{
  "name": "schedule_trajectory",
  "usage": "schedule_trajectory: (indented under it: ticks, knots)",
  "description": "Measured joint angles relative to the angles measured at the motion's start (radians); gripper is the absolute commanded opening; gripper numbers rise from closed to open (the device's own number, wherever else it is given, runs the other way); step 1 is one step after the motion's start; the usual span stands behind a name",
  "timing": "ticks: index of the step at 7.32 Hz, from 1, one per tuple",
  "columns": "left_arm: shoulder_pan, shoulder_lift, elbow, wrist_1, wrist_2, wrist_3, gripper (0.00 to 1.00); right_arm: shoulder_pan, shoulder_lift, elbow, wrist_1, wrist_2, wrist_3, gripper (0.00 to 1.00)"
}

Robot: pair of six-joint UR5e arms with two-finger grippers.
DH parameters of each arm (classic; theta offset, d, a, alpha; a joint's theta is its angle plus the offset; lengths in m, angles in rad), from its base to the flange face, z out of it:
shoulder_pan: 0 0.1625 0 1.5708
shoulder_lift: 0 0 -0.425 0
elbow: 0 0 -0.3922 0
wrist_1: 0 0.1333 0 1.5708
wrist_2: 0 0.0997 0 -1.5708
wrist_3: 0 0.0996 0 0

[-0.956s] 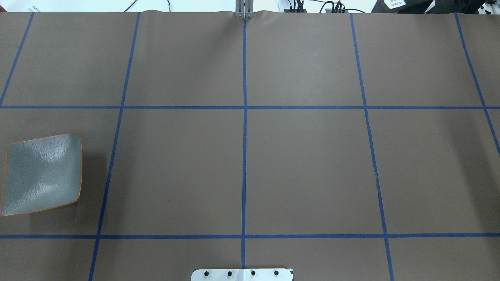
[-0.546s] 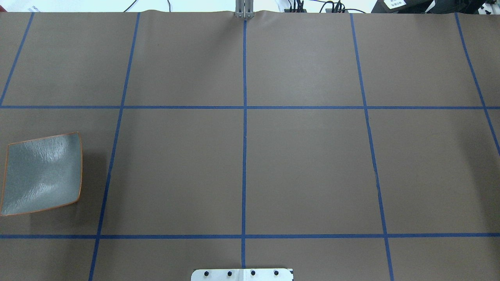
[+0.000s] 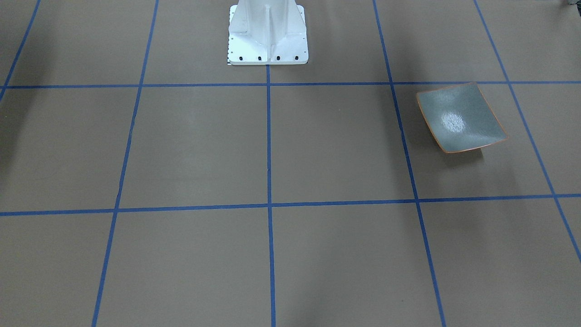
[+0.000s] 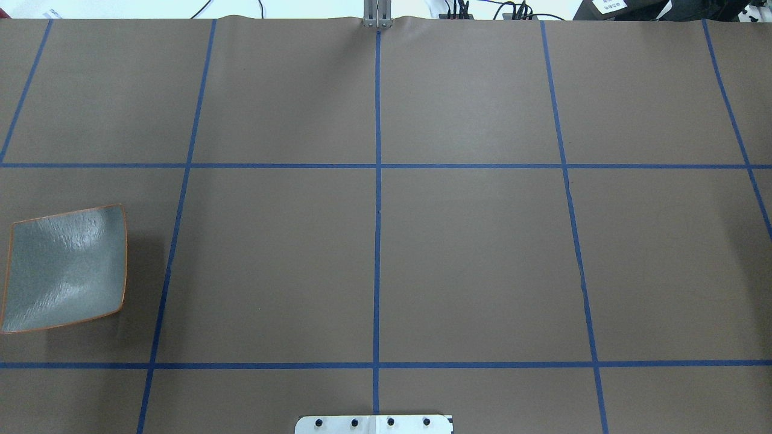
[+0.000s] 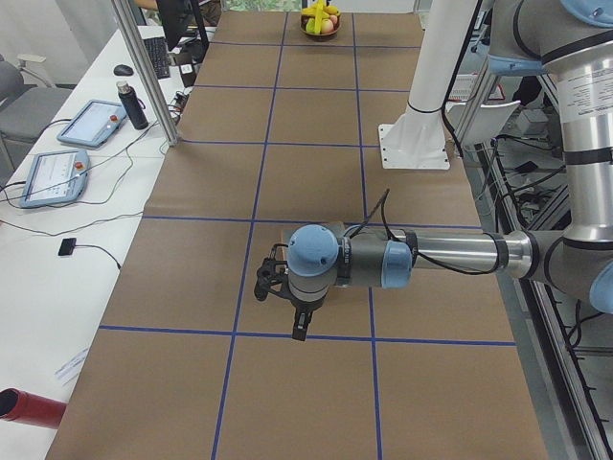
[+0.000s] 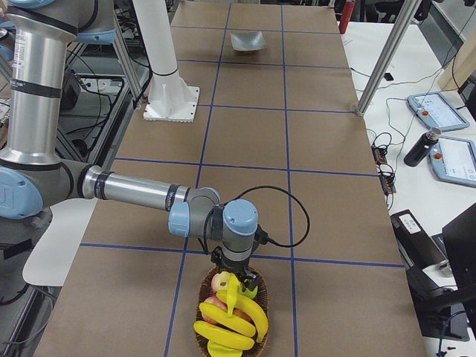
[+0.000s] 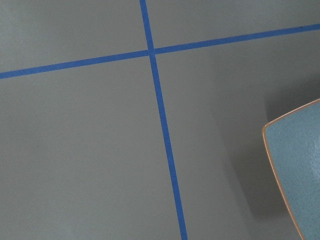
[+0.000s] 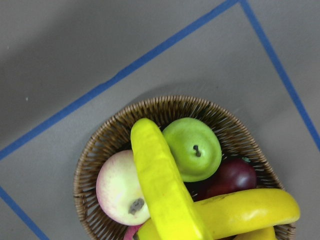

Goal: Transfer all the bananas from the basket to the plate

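**Plate.** The plate (image 4: 63, 268) is found on the table (image 4: 470, 253) on the robot's left, at the left edge of the overhead view. It rests flat inside 1 square of the blue tape grid (image 4: 377, 241).

**Basket.** The wicker basket (image 8: 175, 102) is set at the opposite end of the table, on the robot's right, well apart from the plate.

**Bananas.** All bananas (image 8: 160, 185) in view are located at the basket.
- In the right wrist view 2 are recorded: 1 rises toward the camera across the other fruit, and 1 lies crosswise below it.
- A green apple (image 8: 192, 147), a pink-white apple (image 8: 117, 187) and a dark red fruit (image 8: 235, 176) are packed beside them.

**Right gripper.** The right gripper (image 6: 238, 281) is positioned directly over the basket. 1 banana lies across the other fruit, below the fingers. Whether the jaws are closed on it cannot be told.

**Left gripper.** The left gripper (image 5: 300, 335) is pointed down over the table near the plate, whose corner is caught at the right edge of the left wrist view. The spacing of its jaws cannot be told.

**Mount.** The white base mount (image 3: 268, 34) is bolted at the table's middle on the robot's side.
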Motion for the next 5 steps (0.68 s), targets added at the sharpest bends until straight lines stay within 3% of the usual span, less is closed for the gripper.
schedule_trajectory:
  ticks: [1, 2, 3, 4, 5]
  knots:
    - [0.000, 0.000, 0.000, 0.000, -0.001, 0.000, 1.00, -0.014, 0.006, -0.013, 0.000, 0.000, -0.002, 0.60]
    - [0.000, 0.000, 0.000, 0.000, -0.001, 0.000, 1.00, -0.026, 0.008, -0.023, 0.001, -0.001, -0.005, 0.31]
    - [0.000, 0.001, 0.000, 0.000, 0.000, 0.000, 1.00, -0.035, 0.009, -0.029, 0.001, -0.003, -0.007, 0.19]
    - [0.000, 0.001, 0.000, 0.000, -0.001, 0.000, 1.00, -0.041, 0.009, -0.032, 0.002, -0.009, -0.010, 0.00]
    - [0.000, 0.002, 0.000, 0.000, -0.001, 0.000, 1.00, -0.043, 0.010, -0.033, 0.008, -0.022, -0.013, 0.00]
